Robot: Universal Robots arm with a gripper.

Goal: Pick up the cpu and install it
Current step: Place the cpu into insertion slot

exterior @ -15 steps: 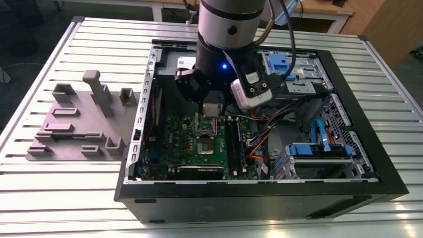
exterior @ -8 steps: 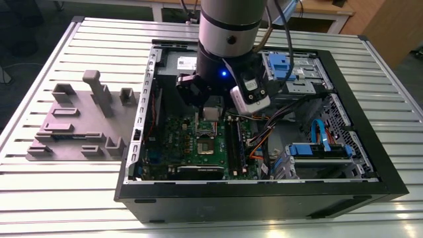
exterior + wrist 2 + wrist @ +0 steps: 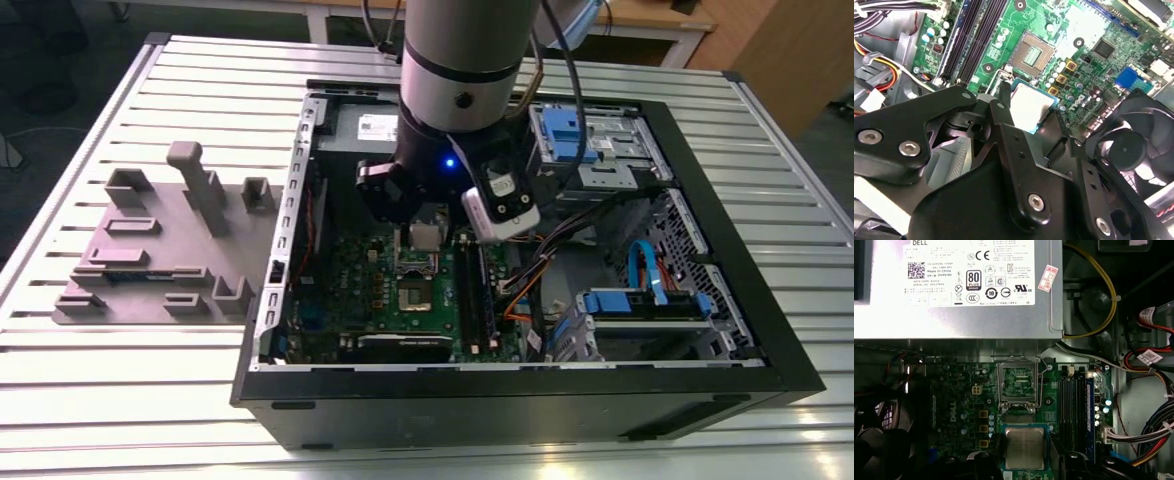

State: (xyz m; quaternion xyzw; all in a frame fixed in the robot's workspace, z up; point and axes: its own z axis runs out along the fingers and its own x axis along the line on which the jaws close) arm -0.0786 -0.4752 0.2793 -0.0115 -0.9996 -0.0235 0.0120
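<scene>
The cpu (image 3: 1024, 447), a flat square chip with a silver-grey top and pale rim, hangs just above the green motherboard (image 3: 954, 390). My gripper (image 3: 1024, 456) is shut on it, with one black finger (image 3: 1002, 107) on each side. In the first wrist view the chip hides the open socket (image 3: 1017, 385), its lifted metal frame showing beyond; in the second wrist view the cpu (image 3: 1030, 106) sits short of the socket (image 3: 1031, 52). In the exterior view my gripper (image 3: 423, 234) hovers inside the open computer case (image 3: 507, 385) over the board, near the socket (image 3: 418, 296).
A grey power supply (image 3: 954, 285) borders the board beyond the socket. Memory slots (image 3: 1074, 405) run beside it, and a black fan (image 3: 1134, 145) sits on the other side. Cables and blue drive cages (image 3: 641, 300) fill the case's right part. Grey fixture blocks (image 3: 160, 240) stand left of the case.
</scene>
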